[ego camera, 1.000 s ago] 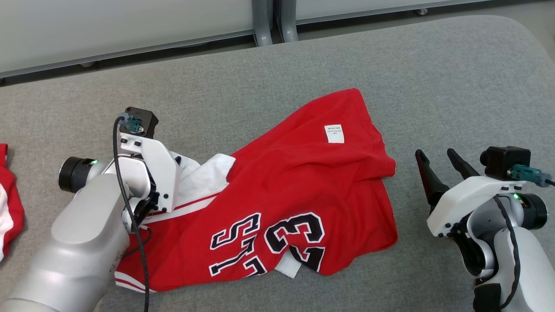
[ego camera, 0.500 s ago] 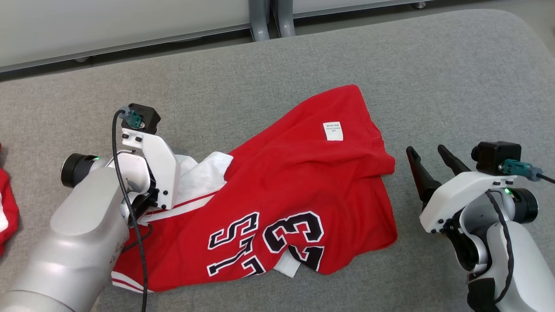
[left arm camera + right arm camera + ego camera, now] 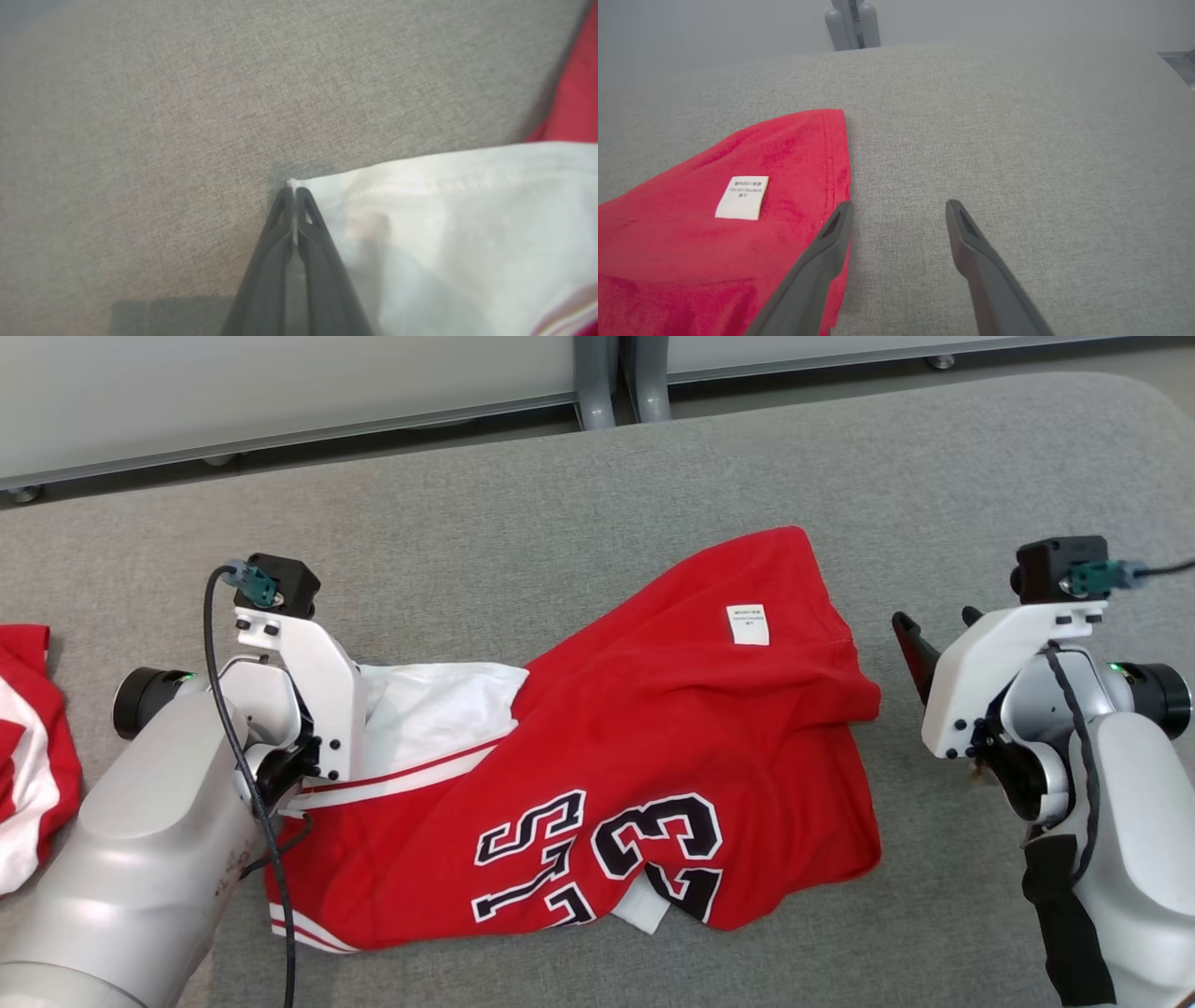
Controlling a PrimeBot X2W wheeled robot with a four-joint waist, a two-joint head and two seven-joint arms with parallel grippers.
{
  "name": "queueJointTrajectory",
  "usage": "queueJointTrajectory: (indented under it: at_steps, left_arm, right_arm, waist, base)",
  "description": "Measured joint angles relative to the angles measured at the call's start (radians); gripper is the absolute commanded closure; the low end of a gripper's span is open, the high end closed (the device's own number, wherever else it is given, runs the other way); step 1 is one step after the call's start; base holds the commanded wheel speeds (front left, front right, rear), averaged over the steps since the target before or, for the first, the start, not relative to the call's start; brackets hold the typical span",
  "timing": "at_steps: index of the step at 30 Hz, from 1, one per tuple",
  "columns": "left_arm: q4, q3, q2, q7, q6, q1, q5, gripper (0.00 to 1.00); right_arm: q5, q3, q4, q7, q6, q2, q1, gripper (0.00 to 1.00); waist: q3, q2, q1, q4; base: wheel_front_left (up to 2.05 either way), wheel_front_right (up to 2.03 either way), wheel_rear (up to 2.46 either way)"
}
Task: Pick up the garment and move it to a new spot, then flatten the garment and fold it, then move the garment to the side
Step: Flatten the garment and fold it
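1. Left fingers (image 3: 273,247) are pressed together, pinching the white corner of the red jersey (image 3: 653,728).
2. Right fingers (image 3: 822,261) are spread wide, just beside the jersey's red edge, over the grey desk (image 3: 560,523).

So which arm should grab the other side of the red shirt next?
Right. The right fingers stand open beside the free edge of the red shirt, holding nothing; the left fingers are busy, shut on its white corner.
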Motion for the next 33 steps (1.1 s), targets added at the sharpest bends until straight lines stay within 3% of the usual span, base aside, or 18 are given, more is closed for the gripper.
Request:
queueJointTrajectory:
  at_steps: [5,13,15,18,19,21,33]
  left_arm:
    - [-0.010,0.006,-0.007,-0.012,0.001,0.000,-0.013,1.00]
    - [-0.020,0.003,-0.006,-0.010,0.001,0.002,-0.018,1.00]
    - [-0.024,0.002,-0.007,-0.008,0.001,0.002,-0.020,1.00]
    - [-0.028,0.001,-0.007,-0.008,0.001,0.002,-0.021,1.00]
    - [-0.029,-0.001,-0.007,-0.008,0.001,0.001,-0.021,1.00]
    - [-0.031,-0.002,-0.010,-0.010,0.001,0.001,-0.021,1.00]
    - [-0.034,-0.011,-0.016,-0.002,0.001,0.001,-0.030,1.00]
  right_arm:
    - [0.014,0.060,0.015,0.076,0.000,0.004,-0.006,0.00]
    - [0.020,0.083,0.082,0.057,0.000,0.002,-0.018,0.01]
    - [0.025,0.088,0.108,0.044,0.000,0.002,-0.037,0.12]
    - [0.046,0.098,0.153,0.025,0.000,0.002,-0.061,0.19]
    - [0.046,0.101,0.168,0.016,0.000,0.002,-0.072,0.37]
    - [0.047,0.106,0.195,0.003,0.000,0.002,-0.092,0.53]
    - [0.059,0.107,0.342,-0.041,0.000,0.002,-0.154,0.57]
  waist:
    - [-0.002,0.0000,0.0000,0.018]
    - [0.009,0.0000,0.0001,0.023]
    - [0.010,0.0000,0.0000,0.024]
    - [0.011,0.0000,0.0000,0.026]
    - [0.011,0.0000,0.0000,0.026]
    - [0.011,0.0000,0.0000,0.028]
    - [0.016,0.0000,0.0000,0.041]
  base:
    - [0.00,0.00,0.00]
    - [0.00,0.00,0.00]
    - [0.00,0.00,0.00]
    - [0.00,0.00,0.00]
    - [0.00,0.00,0.00]
    - [0.00,0.00,0.00]
    - [0.00,0.00,0.00]
